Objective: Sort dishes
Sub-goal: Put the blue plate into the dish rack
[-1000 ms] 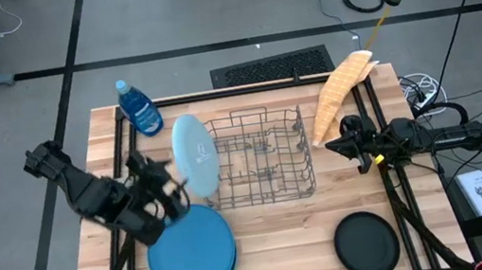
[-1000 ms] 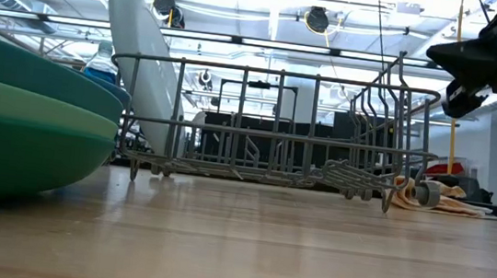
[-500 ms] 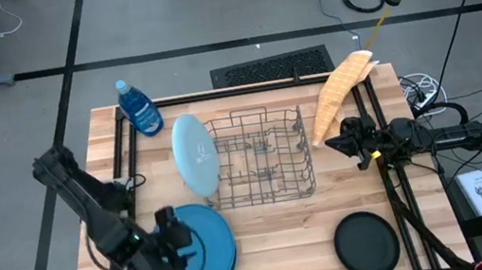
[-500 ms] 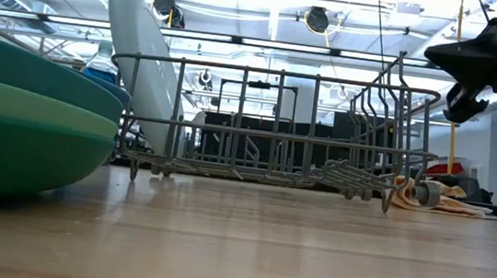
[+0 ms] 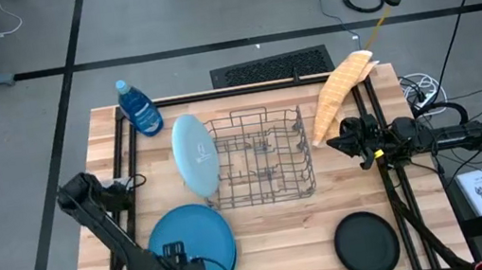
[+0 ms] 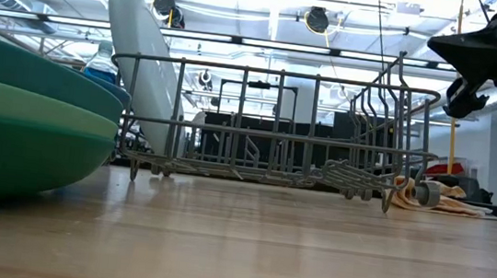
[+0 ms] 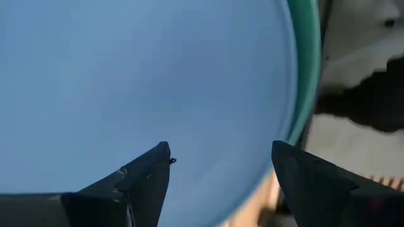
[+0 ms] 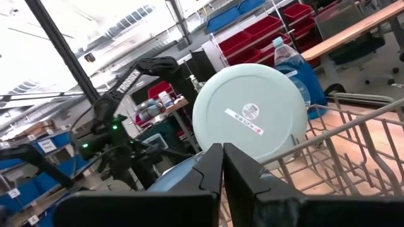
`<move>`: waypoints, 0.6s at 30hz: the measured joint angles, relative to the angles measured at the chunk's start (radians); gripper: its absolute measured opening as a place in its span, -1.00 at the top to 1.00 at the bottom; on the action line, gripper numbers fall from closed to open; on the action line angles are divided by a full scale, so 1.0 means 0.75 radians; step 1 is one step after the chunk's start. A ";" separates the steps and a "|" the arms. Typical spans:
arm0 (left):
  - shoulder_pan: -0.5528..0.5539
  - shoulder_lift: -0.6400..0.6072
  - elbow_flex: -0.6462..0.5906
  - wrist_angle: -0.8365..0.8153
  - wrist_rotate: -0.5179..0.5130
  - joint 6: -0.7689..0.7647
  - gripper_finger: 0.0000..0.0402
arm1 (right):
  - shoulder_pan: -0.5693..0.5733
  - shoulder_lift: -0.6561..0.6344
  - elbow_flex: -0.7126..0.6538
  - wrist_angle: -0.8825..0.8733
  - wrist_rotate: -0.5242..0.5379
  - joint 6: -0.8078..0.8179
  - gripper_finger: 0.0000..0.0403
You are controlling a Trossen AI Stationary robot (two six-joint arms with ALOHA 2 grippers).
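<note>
Past the right hand [image 8: 222,165], whose two dark fingers [image 8: 208,170] are pressed together, a light blue plate [image 8: 250,116] stands on edge in the grey wire rack [image 8: 353,135]. A blue soap bottle [image 8: 294,68] shows behind the plate. Farther off is the other dark arm [image 8: 129,82], above a blue plate [image 8: 173,175].

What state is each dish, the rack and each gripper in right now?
Light blue plate: upright at the rack's left end.
Blue plate: flat, topping the stack.
Black plate: flat, alone.
Wire rack: otherwise empty.
Left gripper: open above the blue plate.
Right gripper: shut, empty.
</note>
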 joint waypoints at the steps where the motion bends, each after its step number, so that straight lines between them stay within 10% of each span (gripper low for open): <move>1: -0.005 0.018 0.038 -0.038 0.012 0.005 -0.35 | 0.000 0.000 0.000 0.000 0.002 0.000 0.96; 18: -0.077 0.065 0.263 -0.184 -0.255 -0.147 -0.35 | -0.001 0.005 0.000 0.019 0.004 -0.002 0.96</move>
